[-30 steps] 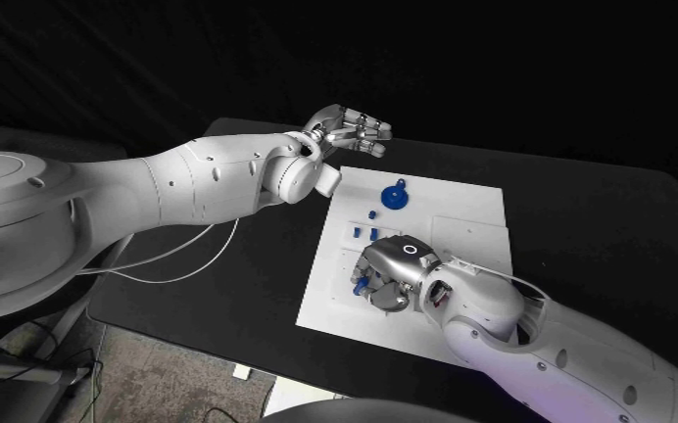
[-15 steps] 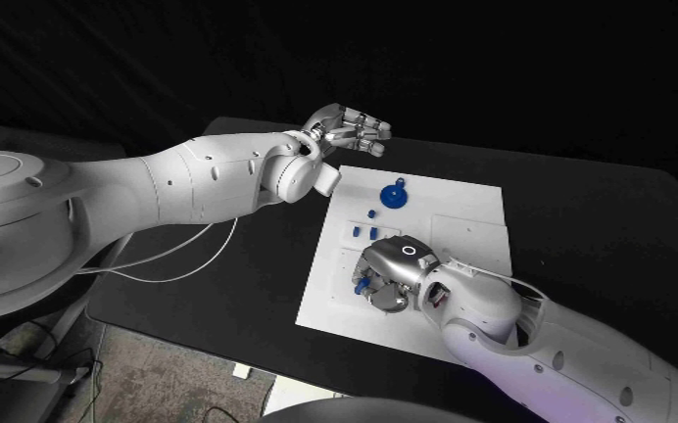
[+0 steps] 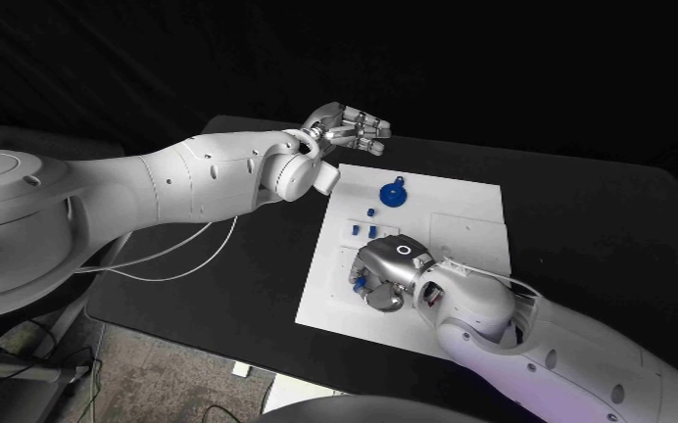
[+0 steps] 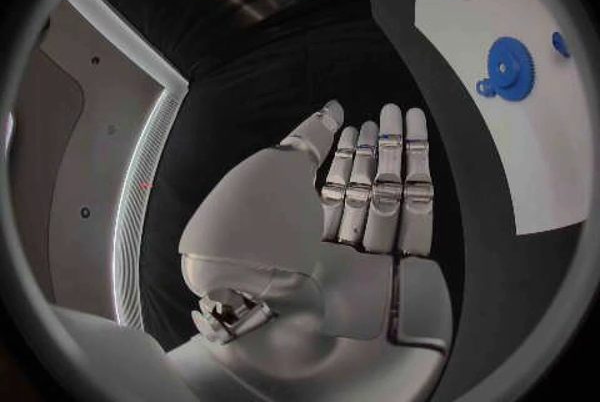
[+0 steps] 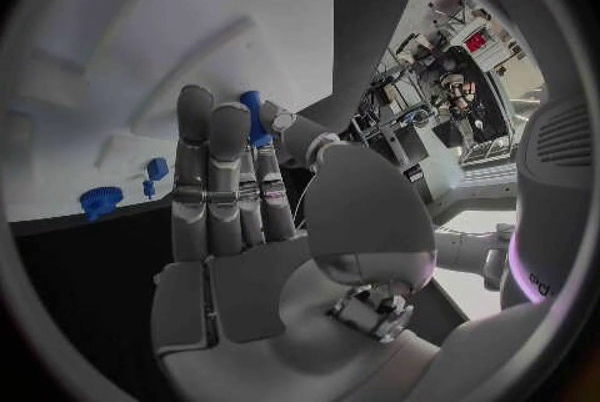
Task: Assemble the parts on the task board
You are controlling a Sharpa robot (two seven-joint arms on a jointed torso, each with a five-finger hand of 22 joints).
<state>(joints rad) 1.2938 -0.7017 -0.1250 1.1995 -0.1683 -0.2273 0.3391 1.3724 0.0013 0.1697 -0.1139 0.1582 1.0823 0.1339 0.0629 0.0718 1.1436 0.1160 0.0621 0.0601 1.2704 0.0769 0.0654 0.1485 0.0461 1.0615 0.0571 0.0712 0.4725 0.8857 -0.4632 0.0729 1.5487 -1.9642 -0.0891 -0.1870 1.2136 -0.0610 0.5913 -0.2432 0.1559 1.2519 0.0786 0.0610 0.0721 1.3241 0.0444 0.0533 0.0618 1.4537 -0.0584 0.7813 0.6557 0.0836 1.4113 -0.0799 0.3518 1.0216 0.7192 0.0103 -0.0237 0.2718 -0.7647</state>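
Head view: right hand (image 3: pixel 389 276) is low over the near-left part of the task board (image 3: pixel 473 210), fingers bent down around a small blue part (image 3: pixel 367 288) at its fingertips; looks pinched, though contact is partly hidden. Blue gear (image 3: pixel 394 195) lies further up the board, with small blue pieces (image 3: pixel 362 231) between it and the right hand. Left hand (image 3: pixel 351 130) hovers off the board's far-left corner above the black desk (image 3: pixel 594 208), fingers together, nothing in it. Left wrist view: left hand (image 4: pixel 375 192) flat, fingers straight and side by side, empty; blue gear (image 4: pixel 508 68) sits on the white board (image 4: pixel 550 162), well apart from it. Right wrist view: right hand (image 5: pixel 231 182) fingers extended close together, a blue part (image 5: pixel 254 117) at the fingertips against the thumb. Judgement: seating step; keep the part upright, line it up over its slot before pressing, push straight down, don't knock neighbouring pieces.
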